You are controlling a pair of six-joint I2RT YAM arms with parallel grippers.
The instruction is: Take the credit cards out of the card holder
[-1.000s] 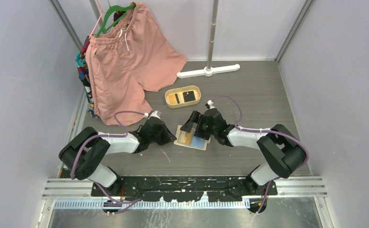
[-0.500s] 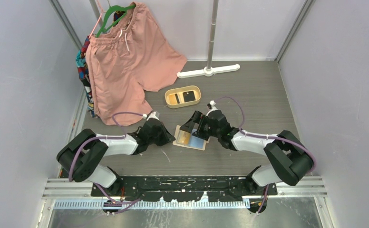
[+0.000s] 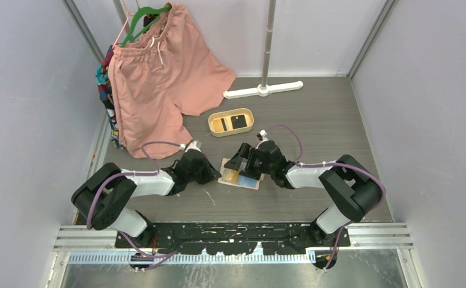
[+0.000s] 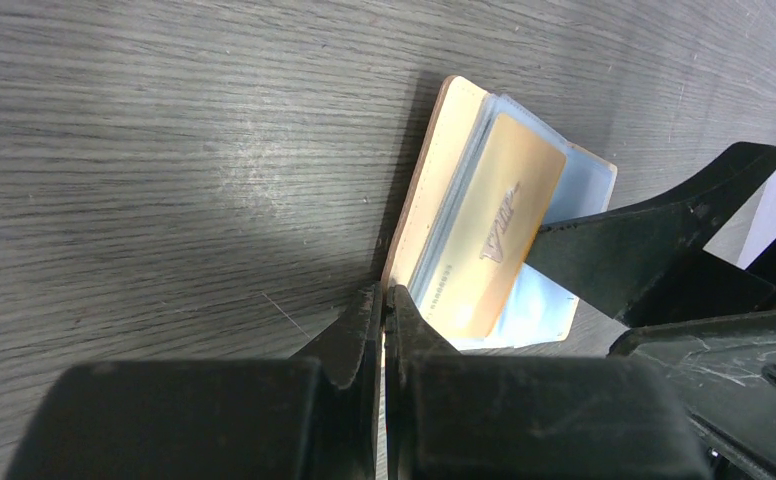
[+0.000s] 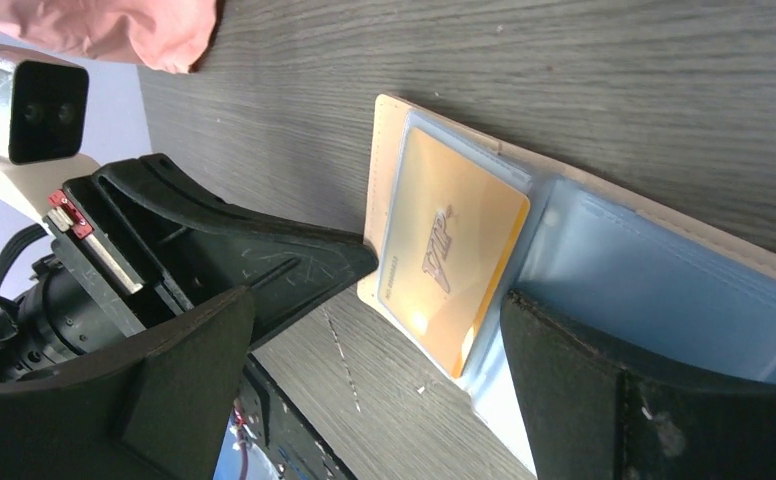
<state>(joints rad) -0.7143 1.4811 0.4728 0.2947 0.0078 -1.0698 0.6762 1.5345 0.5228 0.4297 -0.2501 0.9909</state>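
**Gold plastic card (image 4: 496,235) sits in the small beige leather-like card holder (image 3: 241,174)**

Your card holder lies open in the middle of the top view, on the grey table (image 3: 326,126). Your left gripper (image 4: 384,300) is clenched tight, its tip touching the holder's edge. Your right gripper (image 5: 376,300) is spread wide, one finger on each side of the card, gripping nothing.

The beige card holder (image 4: 444,160) lies open and flat on the table before me, pale blue sleeves facing up. A gold card (image 5: 451,245) marked VIP sits in its nine o'clock half. At the holder's twelve o'clock, well apart, lies a black card (image 3: 238,121).
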